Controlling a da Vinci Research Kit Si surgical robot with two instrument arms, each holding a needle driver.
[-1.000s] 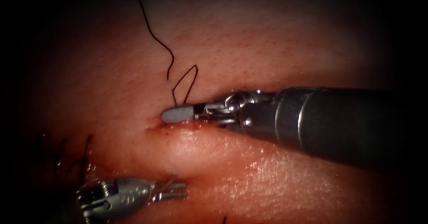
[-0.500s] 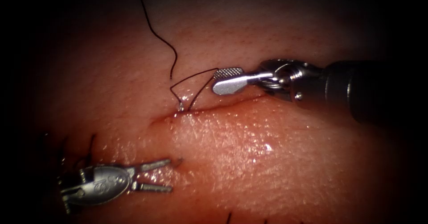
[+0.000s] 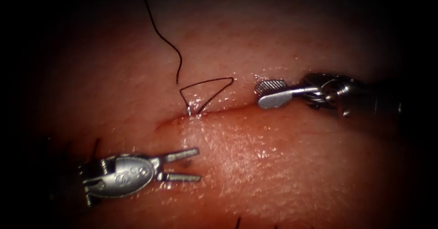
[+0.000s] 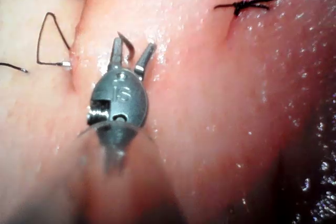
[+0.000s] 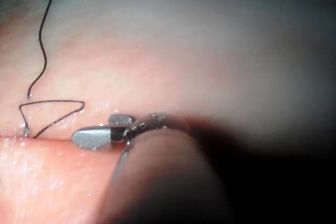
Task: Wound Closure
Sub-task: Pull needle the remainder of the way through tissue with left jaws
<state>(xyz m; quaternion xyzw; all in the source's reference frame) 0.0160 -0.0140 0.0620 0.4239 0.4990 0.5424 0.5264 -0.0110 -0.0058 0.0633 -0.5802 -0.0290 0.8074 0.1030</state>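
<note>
Tissue [image 3: 273, 165]: wet, glossy, finely pebbled below the cut [image 3: 219, 111]; duller, pored skin in upper frame. Thread [image 3: 207, 92]: dark, thin, matt. Left gripper [image 3: 185, 166]: polished grey metal, smooth. Right gripper [image 3: 270, 94]: bright metal, cross-hatched inner face.

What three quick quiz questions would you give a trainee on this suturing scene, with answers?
1. True or false: the right tool grips the thread.
2. The left tool has its jaws: A shut on a needle; B open, holding nothing; C shut on tissue.
3. Where does the thread loop enter the tissue?

Key
1. False: its jaws are open and hold nothing.
2. B.
3. At the cut, where a metal glint, perhaps the needle, sits buried.
</note>
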